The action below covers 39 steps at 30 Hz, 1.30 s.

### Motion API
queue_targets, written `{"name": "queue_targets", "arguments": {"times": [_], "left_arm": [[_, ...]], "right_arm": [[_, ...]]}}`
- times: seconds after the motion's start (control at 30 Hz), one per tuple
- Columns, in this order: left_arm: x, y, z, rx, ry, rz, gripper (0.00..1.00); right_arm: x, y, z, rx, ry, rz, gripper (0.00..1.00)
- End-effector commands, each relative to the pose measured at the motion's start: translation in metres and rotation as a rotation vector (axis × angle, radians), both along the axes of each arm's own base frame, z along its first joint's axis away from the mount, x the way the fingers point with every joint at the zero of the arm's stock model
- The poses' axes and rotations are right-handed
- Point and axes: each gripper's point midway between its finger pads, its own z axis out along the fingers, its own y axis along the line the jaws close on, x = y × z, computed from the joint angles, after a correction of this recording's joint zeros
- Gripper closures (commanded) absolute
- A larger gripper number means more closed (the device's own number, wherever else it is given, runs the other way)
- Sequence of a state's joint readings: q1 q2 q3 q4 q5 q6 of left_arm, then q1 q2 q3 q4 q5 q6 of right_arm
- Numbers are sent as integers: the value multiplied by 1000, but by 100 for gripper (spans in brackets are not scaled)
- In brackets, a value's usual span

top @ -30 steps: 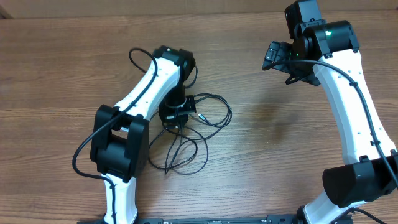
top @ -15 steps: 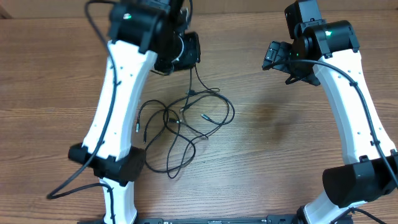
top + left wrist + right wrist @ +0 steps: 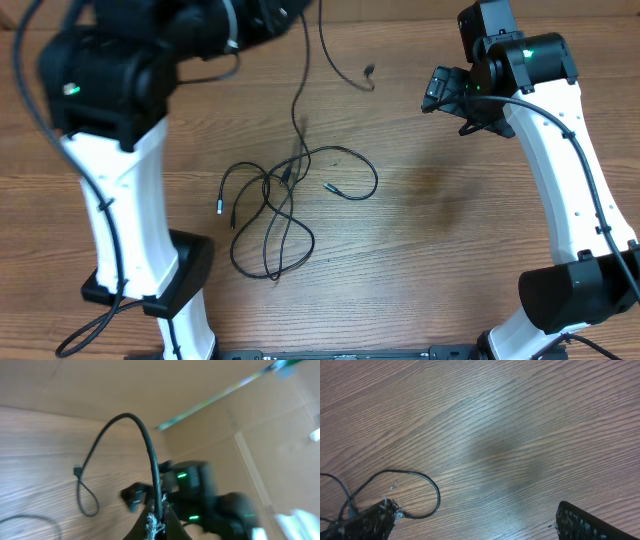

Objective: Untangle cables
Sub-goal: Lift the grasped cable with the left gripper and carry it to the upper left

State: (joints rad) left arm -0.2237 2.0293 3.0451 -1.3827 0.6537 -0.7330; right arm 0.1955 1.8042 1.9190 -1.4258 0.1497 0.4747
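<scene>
Cable in left gripper — aloft

The worktop is showing warm brown wood grain in long streaks, darkening into a faint smudge just right of the cables. The cables are lying thin and black, some plug tips glinting silver. Left of the cables, the left arm is wearing white shells over black joints. Right of them, the right arm is matching it, a green light glowing on it.

Tangled black cables lie on the wooden table.
</scene>
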Motion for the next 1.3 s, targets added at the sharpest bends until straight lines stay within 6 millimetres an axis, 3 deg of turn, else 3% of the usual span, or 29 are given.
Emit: {"name": "queue_targets", "arguments": {"times": [0.0, 0.13, 0.23, 0.33, 0.5, 0.7, 0.8, 1.1, 1.2, 1.27], "left_arm": [[-17, 3, 18, -186, 150, -26, 96], [-9, 18, 35, -347, 257, 28, 96], [3, 33, 63, -398, 144, 52, 96], [11, 44, 74, -393, 57, 90, 96], [39, 69, 70, -332, -35, 283, 96], [57, 79, 61, -263, -83, 350, 96], [80, 90, 53, -246, -99, 441, 96], [148, 87, 58, -265, -310, 423, 96], [173, 85, 47, -279, -335, 420, 96], [193, 84, 29, -292, -310, 423, 96]], "right_arm": [[3, -3, 4, -8, -18, -14, 0], [2, -3, 4, -8, -17, -14, 0], [2, -3, 4, -8, -17, -14, 0], [2, -3, 4, -8, -17, -14, 0], [3, -3, 4, -8, -18, -14, 0], [2, -3, 4, -8, -17, -14, 0], [3, -3, 4, -8, -18, -14, 0], [3, -3, 4, -8, -18, -14, 0], [3, -3, 4, -8, -18, -14, 0], [3, -3, 4, -8, -18, -14, 0]]}}
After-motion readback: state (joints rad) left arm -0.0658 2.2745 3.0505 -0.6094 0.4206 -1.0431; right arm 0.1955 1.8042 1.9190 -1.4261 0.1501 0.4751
